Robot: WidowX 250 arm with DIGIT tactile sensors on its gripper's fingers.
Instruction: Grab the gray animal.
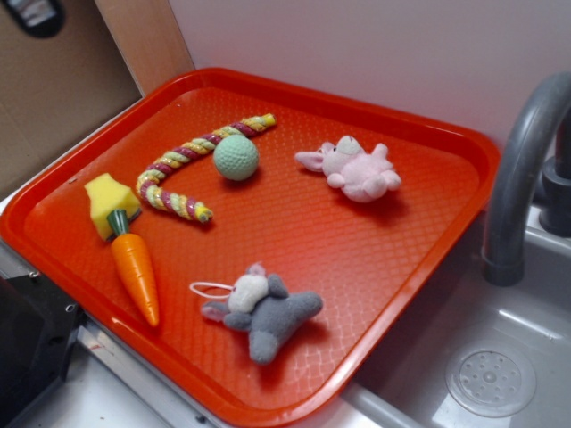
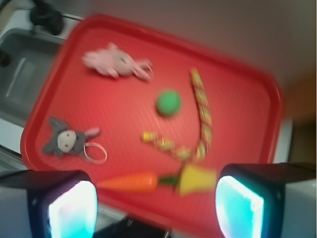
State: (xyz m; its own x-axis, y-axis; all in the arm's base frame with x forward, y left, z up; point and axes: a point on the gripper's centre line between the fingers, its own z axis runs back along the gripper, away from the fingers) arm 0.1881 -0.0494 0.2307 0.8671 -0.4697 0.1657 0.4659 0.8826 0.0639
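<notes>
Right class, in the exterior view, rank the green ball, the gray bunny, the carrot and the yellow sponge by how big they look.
1. Gray bunny, though it lies nearest the camera, which flatters it.
2. Carrot, long but thin, close behind.
3 and 4. Green ball and yellow sponge look alike; not ranked.

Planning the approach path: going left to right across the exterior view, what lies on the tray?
Yellow sponge block → orange plastic carrot → green ball → gray plush bunny → pink plush bunny.
</notes>
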